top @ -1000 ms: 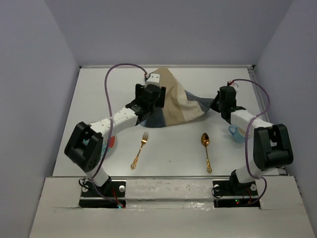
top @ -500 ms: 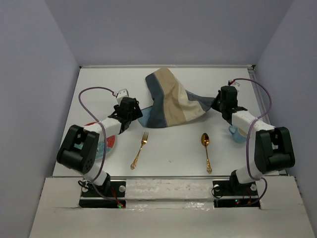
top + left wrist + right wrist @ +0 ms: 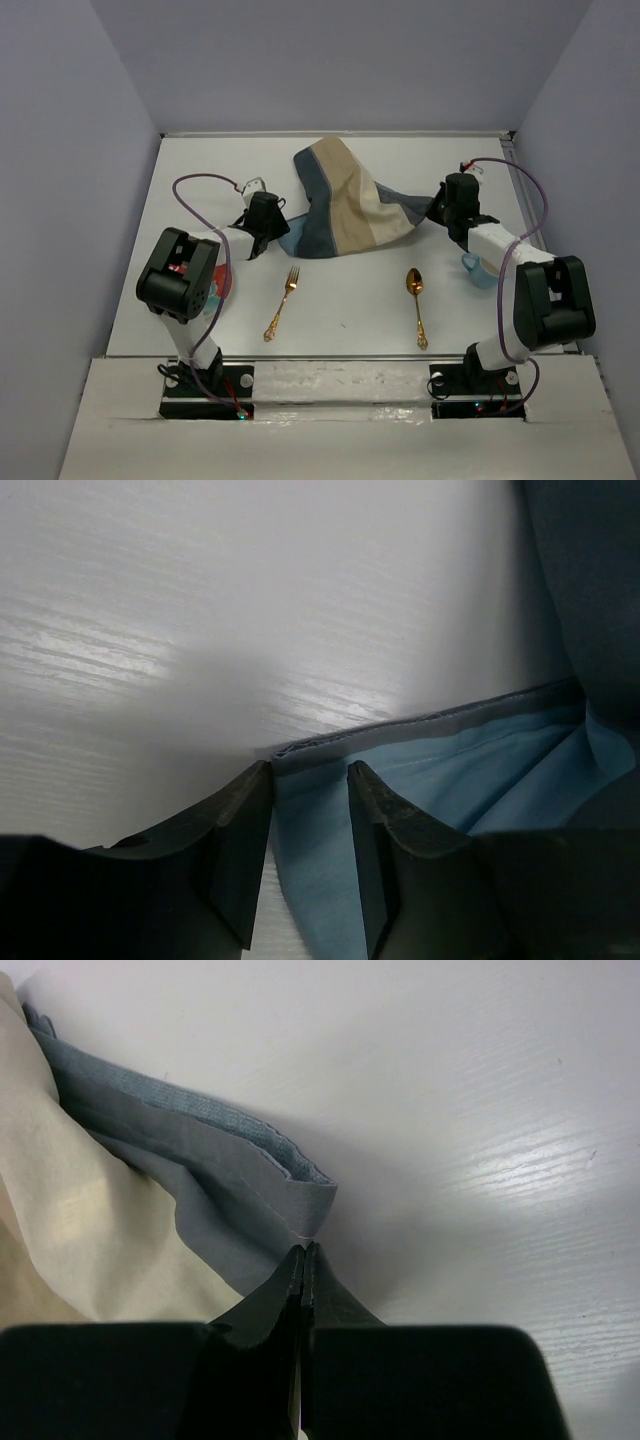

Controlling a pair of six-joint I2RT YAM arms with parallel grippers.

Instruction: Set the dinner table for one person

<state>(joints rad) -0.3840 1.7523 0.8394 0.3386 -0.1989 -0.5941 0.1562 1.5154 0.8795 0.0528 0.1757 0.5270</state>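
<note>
The big white surface runs under everything, and both pincers are over its far half, the left one low and the right one higher up. The striped cloth mat is next in size. It's bunched up and folded over itself between the two pincers, nowhere near flat. A plate is mostly hidden under the left arm, back behind the left pincer. Something pale blue, probably a cup, sits just behind the right pincer beside that arm. The gold fork and spoon lie well apart from each other, nearer the bases than either pincer.

The left pincer has its jaws apart, straddling the blue hem at the mat's corner. The cloth is between the fingers but not pinched yet. The right pincer has its jaws pressed together, with the mat's other corner right at the tips. The pictures don't show whether any fabric is actually caught in there.

So the step looks like getting the mat spread out, with plate, cup and cutlery not yet placed. Next up is probably the left one closing on that hem. Then both would pull outward and toward the bases, down low so the folds open. The fork and spoon lie right in that path, so the cloth could drag them.
</note>
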